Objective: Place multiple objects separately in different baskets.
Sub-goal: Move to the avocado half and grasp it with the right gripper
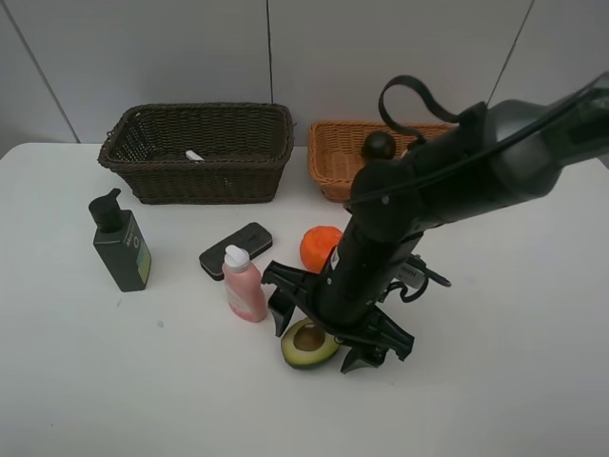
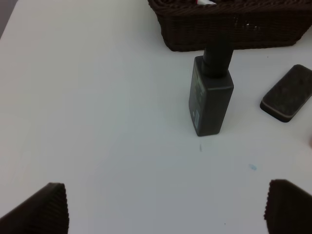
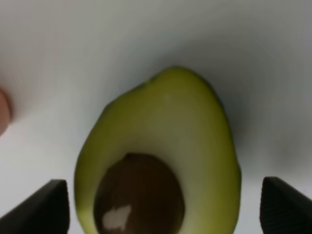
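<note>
R claw [image 1: 322, 335] is open wide & hangs low over the avocado half [image 1: 309, 345], one finger on each side. The avocado half lies on the white table [image 1: 495, 381] btwn them, cut side up w/ the brown pit showing. The fingers don't touch it. The pink bottle [image 1: 245, 286] stands just beside one finger of this claw. The orange [image 1: 319, 245] sits near, behind the claw, partly hid by the arm. A black flat device [image 1: 236, 249] lies a bit past the pink bottle. Far behind the claw are 2 baskets: the light orange basket [image 1: 333, 167] w/ a dark mangosteen [image 1: 379, 145] in it, & the dark brown basket [image 1: 200, 176] w/ a white marker [image 1: 194, 155] in it

L claw [image 2: 165, 209] is open wide too, holds nothing, over bare table. A green pump bottle [image 2: 210, 97] stands upright in front of it, well apart, & the dark brown basket is behind that bottle
</note>
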### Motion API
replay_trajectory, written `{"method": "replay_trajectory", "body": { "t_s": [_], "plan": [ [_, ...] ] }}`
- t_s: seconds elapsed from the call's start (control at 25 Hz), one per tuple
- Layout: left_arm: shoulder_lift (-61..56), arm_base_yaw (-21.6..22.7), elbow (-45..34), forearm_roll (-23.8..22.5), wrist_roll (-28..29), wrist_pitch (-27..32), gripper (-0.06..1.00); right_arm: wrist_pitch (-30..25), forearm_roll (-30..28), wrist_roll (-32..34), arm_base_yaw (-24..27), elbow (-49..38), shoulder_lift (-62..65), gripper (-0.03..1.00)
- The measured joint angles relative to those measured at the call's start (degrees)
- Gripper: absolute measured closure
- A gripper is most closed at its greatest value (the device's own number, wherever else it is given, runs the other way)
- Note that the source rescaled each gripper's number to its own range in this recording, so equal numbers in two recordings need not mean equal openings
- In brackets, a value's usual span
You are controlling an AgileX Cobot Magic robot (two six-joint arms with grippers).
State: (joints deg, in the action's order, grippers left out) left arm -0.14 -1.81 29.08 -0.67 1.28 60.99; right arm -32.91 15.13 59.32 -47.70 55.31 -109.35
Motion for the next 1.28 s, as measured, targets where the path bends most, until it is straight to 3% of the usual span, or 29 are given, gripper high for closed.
{"method": "replay_trajectory", "body": {
  "t_s": [0.48,1.04,1.2,1.28],
  "plan": [
    [0.0,0.0,0.0,0.0,0.0,0.0,-0.06,-5.1,-0.5,-1.4,0.0,7.0,-4.9,-0.01],
    [0.0,0.0,0.0,0.0,0.0,0.0,-0.06,-6.6,-0.6,-1.5,0.0,7.1,-5.2,-0.01],
    [0.0,0.0,0.0,0.0,0.0,0.0,-0.06,-6.6,-0.6,-1.5,0.0,7.1,-5.2,0.11],
    [0.0,0.0,0.0,0.0,0.0,0.0,-0.06,-6.6,-0.6,-1.5,0.0,7.1,-5.2,0.30]
  ]
}}
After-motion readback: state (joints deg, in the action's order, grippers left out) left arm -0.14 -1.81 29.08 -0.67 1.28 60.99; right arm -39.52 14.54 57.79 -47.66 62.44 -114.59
